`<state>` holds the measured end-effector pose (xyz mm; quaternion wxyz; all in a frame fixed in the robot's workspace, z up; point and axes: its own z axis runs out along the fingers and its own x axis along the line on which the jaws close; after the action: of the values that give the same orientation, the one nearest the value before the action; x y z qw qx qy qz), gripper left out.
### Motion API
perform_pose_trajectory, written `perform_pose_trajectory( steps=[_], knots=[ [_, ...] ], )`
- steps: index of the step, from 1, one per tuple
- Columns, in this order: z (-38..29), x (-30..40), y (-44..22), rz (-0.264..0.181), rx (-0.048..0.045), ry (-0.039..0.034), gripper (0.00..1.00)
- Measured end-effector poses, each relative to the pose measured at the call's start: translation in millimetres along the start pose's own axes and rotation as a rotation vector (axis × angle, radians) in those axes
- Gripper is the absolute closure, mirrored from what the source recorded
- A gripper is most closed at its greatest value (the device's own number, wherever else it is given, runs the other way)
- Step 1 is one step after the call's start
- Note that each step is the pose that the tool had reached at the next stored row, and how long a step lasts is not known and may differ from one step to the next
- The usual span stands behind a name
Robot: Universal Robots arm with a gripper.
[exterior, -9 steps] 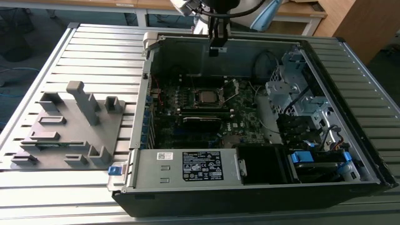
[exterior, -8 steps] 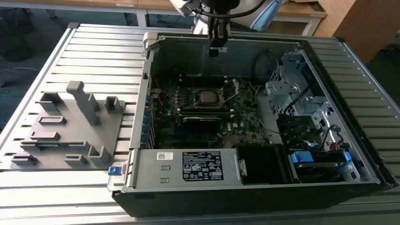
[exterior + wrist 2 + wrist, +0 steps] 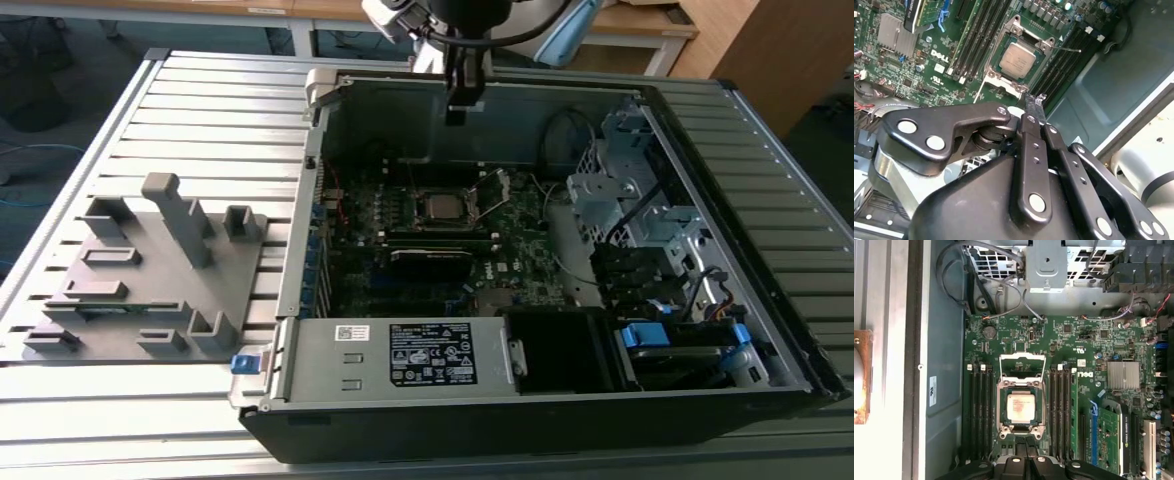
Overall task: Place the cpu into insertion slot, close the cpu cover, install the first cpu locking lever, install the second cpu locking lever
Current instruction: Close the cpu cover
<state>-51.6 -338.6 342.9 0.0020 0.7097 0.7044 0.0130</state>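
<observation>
Over on the exterior view's left, a grey moulded fixture (image 3: 147,270) sits on the slatted bench (image 3: 200,100), well apart from the action. Next to it is the open computer case (image 3: 534,430), lying on its side with the board facing up.

Here's the gripper (image 3: 458,110), hanging over the case's far wall, above the board and touching nothing. In the second wrist view the gripper (image 3: 1034,98) has its black fingers (image 3: 1031,131) pinched together at the tips, with nothing between them. It's empty!

Now to the board. The cpu (image 3: 441,207) is down flat in the insertion slot (image 3: 1002,406), its dull silver top squarely inside the metallic rim. Both wrist views confirm it: cpu (image 3: 1020,406) seated, cpu (image 3: 1017,59) level, with the gripper (image 3: 1027,446) just short of the socket's near edge.

The cpu cover (image 3: 1022,365) is not closed. It stands flipped open on the side of the socket away from the gripper, and green board shows through its square window. A thin wire locking lever (image 3: 1068,48) juts out from a socket corner, across the memory slots (image 3: 976,410).

Moving to the exterior view's right, the metal drive cage (image 3: 627,190) and a tangle of cables fill that end of the case.
</observation>
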Motion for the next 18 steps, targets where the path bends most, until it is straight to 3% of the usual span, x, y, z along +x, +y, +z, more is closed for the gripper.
perform_pose_trajectory(
  steps=[18],
  knots=[
    [13.8, -0.2, -0.3, 0.000, 0.0000, 0.0000, 0.90]
  ],
)
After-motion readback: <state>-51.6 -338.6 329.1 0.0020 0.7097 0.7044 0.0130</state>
